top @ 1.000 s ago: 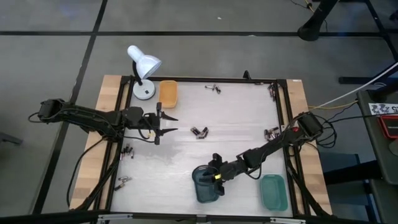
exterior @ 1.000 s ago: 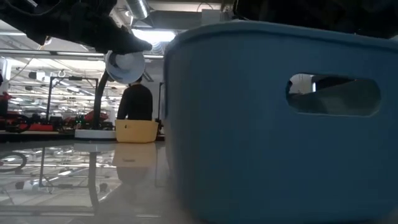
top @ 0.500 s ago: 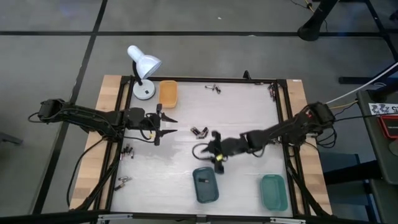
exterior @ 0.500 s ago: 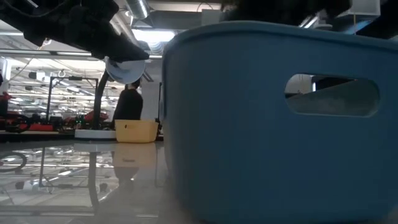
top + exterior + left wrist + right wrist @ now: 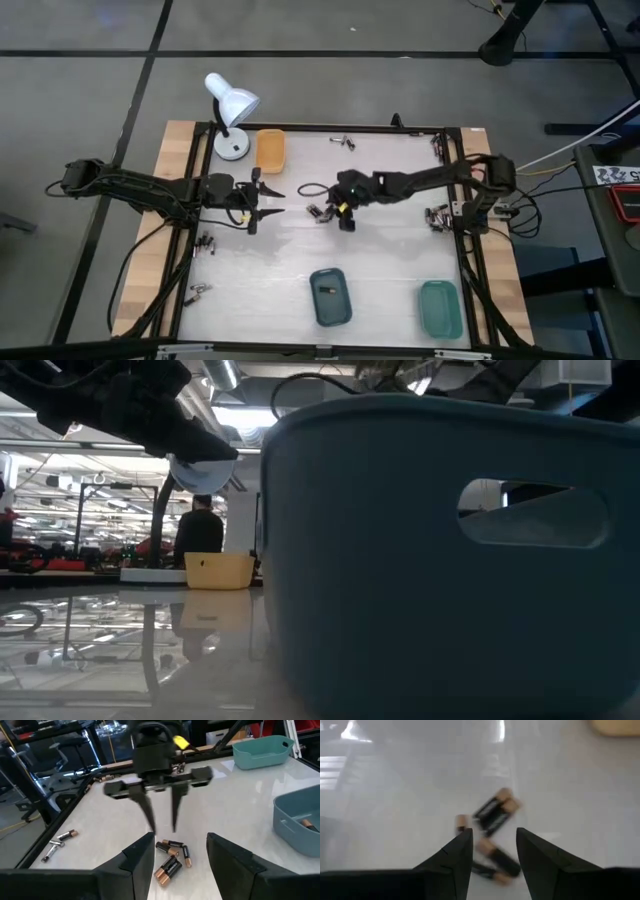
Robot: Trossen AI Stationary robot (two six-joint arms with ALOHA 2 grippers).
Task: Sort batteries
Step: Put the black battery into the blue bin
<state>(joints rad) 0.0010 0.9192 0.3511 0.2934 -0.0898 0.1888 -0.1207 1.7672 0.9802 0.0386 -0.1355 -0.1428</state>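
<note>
white tabletop point(image 5: 380, 260) fills a dark frame, with a white desk lamp point(image 5: 230, 108) and an orange tray point(image 5: 270, 150) at its far edge. a second ago the right gripper point(image 5: 345, 215) hung over the dark teal tray point(image 5: 330, 296) near the front edge; now it has swung away to the middle of the table and sits above the central cluster of batteries point(image 5: 321, 212), its fingers parted with nothing between them. the left gripper point(image 5: 268, 199) has not moved, jaws part open, pointing at that same cluster just ahead of its tips. a person in the room behind has shifted slightly.

in the low view the teal tray wall blocks the right part, so only the left gripper shows there. the right wrist view is blurred.

the batteries point(image 5: 171, 861) are small dark cylinders with copper-coloured ends, lying in a loose heap directly below the right gripper. one lies inside the teal tray point(image 5: 300, 822). more lie scattered near the table's edges. a green tray point(image 5: 440, 308) sits at the front right.
</note>
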